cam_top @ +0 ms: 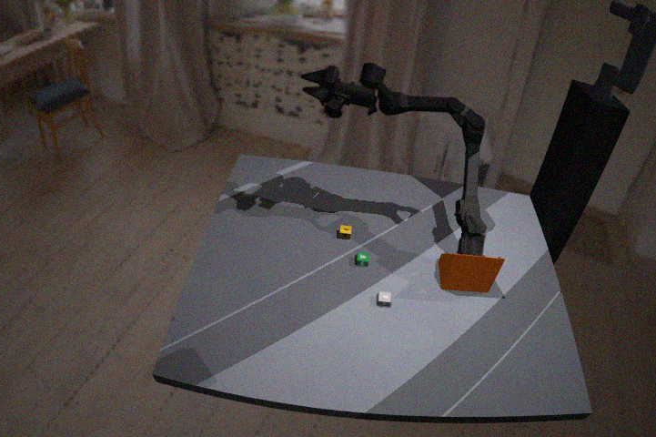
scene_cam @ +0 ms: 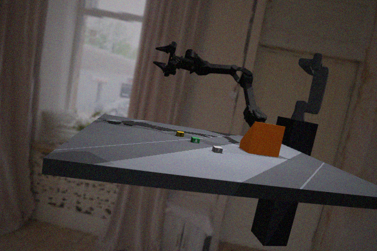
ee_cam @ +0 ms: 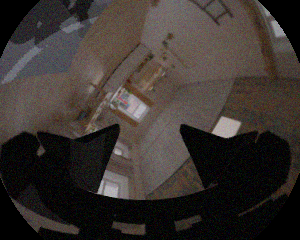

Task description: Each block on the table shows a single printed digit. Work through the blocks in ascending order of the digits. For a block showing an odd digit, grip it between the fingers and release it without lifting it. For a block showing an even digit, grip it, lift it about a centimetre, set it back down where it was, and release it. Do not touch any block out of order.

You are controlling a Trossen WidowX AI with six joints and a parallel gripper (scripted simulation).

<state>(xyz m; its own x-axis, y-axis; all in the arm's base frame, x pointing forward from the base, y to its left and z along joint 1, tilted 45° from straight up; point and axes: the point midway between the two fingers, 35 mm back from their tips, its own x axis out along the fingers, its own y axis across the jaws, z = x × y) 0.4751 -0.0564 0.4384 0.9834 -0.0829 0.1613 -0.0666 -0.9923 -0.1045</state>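
Item: hand (cam_top: pixel 312 84). You had it high above the far end of the surface (cam_top: pixel 297 360), pointing out into the room, its fingers spread wide apart with nothing between them. It was well apart from every block.

Item: yellow block (cam_top: pixel 345 231). It sat farthest from the near edge, just on the near side of the arm's shadow.

Item: green block (cam_top: pixel 361 259). It sat just on the near side of the white line, between the other two.

Item: white block (cam_top: pixel 384 298). It sat nearest, on the pale band, near the orange box (cam_top: pixel 469 271) at the arm's foot.

Handling, as a judgement: all three looked like small, rigid, light cubes with flat sides. You would have done best to close on two opposite side faces, low and square, since a skewed pinch could have twisted one or nudged it off its spot.

Hard to make out: a dark mark showed on each top face, probably the digit, but none could be read at this size and grain, so the order stayed unknown. The wrist view showed the room, the fingers and part of the surface; no block appeared in it.
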